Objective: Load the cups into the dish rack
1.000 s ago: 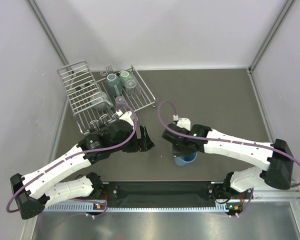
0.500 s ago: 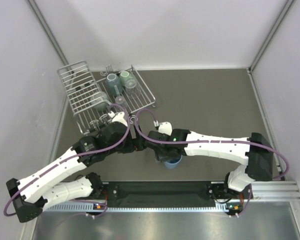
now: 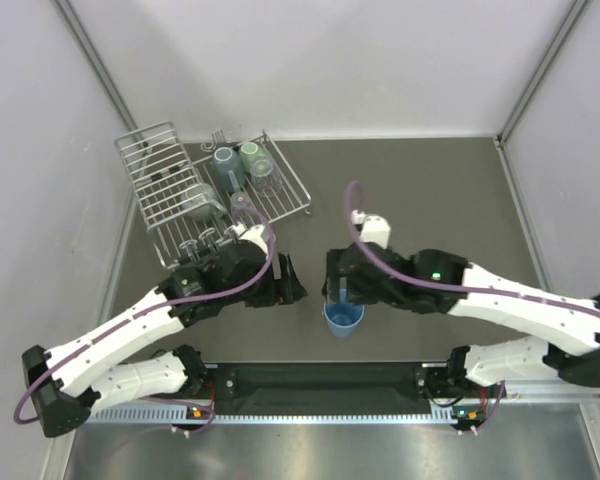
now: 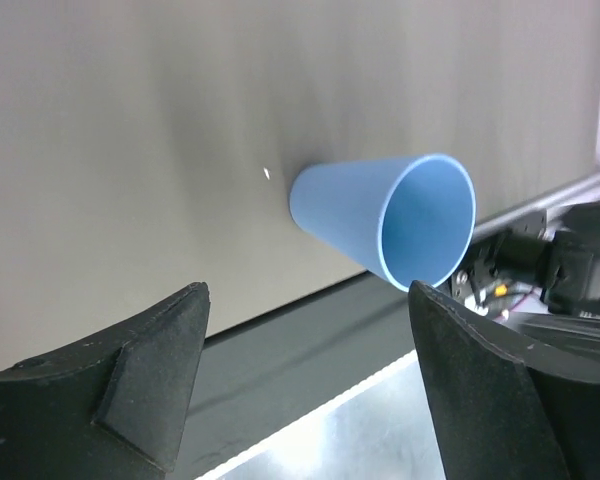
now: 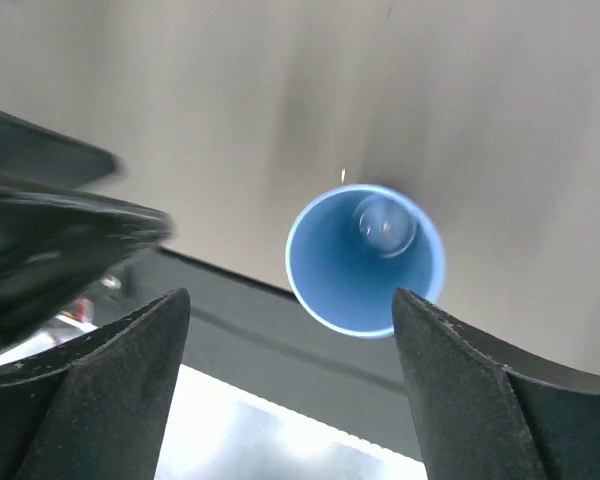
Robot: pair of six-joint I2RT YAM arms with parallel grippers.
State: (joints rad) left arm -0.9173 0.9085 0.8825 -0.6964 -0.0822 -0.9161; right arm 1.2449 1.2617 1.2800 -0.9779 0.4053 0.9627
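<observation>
A: Item: blue cup (image 3: 343, 318), standing upright, well apart from the dish rack (image 3: 170, 215), near-right of it. Pincers?

B: Both are gaping, empty: left gripper (image 3: 292, 283) rack-side, right gripper (image 3: 340, 288) over the cup. The left is probably needing to centre the cup before closing.

- The tabletop (image 3: 430, 190) is a dark grey-brown matte sheet, evenly lit, with only soft, faint shadows.
- Plain pale walls close it in: a back wall (image 3: 310, 60), a left wall (image 3: 30, 200) and a right wall (image 3: 580, 170).
- A left post (image 3: 88, 60) and a right post (image 3: 544, 65), both aluminium, slant up from the far corners.
- A black rail (image 3: 320, 380) runs along the near edge, with a brushed metal strip (image 3: 330, 455) just in front of it.
- In the left wrist view, a tiny white speck (image 4: 267, 174) lies on the tabletop.
</observation>
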